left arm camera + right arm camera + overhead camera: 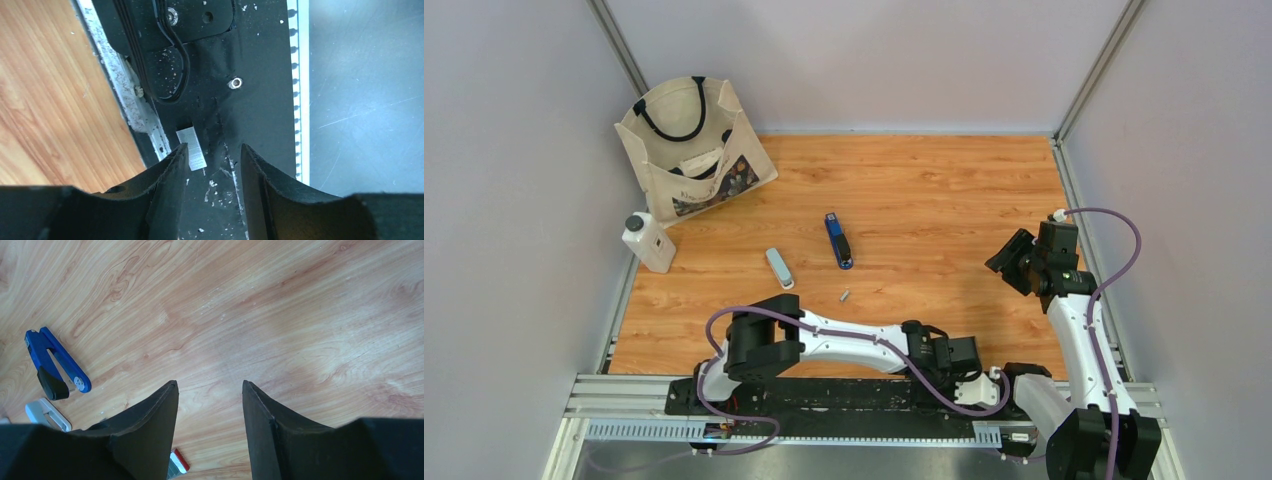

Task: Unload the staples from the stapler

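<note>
The blue stapler (pixel 839 240) lies mid-table; in the right wrist view (pixel 55 367) its blue arm and black part are spread in a narrow V. A short silvery strip of staples (pixel 191 148) lies on the black base plate (pixel 260 100) at the table's near edge, just beside the tip of one finger of my left gripper (pixel 212 150). That gripper is open and empty, and sits low at the near edge (pixel 984 385). My right gripper (pixel 209 385) is open and empty, held above bare wood at the right (pixel 1012 262).
A pale grey stapler-like object (pixel 779 267) lies left of the blue stapler, also seen in the right wrist view (pixel 47 415). A small red-and-white box (pixel 178 461) lies in front (pixel 845 296). A tote bag (pixel 694 150) and a white bottle (pixel 649 242) stand at the back left.
</note>
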Motion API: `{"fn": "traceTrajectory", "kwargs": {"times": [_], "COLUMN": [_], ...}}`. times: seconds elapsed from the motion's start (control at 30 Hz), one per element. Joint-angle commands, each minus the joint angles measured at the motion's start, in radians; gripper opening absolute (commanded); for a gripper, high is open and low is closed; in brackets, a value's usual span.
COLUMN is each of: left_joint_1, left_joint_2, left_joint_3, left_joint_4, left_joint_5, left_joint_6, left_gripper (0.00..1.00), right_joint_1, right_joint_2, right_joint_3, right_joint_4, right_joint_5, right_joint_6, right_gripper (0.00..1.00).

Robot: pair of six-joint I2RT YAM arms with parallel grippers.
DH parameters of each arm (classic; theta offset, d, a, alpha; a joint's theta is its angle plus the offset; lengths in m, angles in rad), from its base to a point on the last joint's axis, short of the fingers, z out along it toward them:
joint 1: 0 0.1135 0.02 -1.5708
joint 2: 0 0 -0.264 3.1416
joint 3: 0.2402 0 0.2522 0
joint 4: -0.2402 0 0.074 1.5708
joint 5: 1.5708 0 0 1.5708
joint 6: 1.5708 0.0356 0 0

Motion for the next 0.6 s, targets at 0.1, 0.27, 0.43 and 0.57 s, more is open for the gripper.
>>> {"fn": "traceTrajectory", "kwargs": {"times": [0.1, 0.27, 0.43, 0.57], "left_joint_1": [-0.02, -0.019, -0.019, -0.019], "left_joint_2": [0.041, 0.057, 0.058, 0.047], "left_joint_3": [0.061, 0.064, 0.055, 0.047], "left_joint_4": [0.022, 0.034, 0.032, 0.034], "left_joint_5": [-0.047, -0.064, -0.076, -0.102], "left_joint_6": [-0.039, -0.03, -0.026, -0.01], "left_gripper": [0.5, 0.47, 0.45, 0.45], "right_joint_1": [-0.005, -0.005, -0.005, -0.005], "right_joint_2": [-0.027, -0.025, -0.025, -0.024], "right_joint_3": [-0.002, -0.002, -0.003, -0.005], "right_joint_4": [0.029, 0.031, 0.039, 0.042], "right_joint_5": [-0.01, -0.021, -0.027, -0.033], "right_joint_6": [-0.012, -0.014, -0.014, -0.014], "right_gripper": [0.53, 0.53, 0.53, 0.53]}}
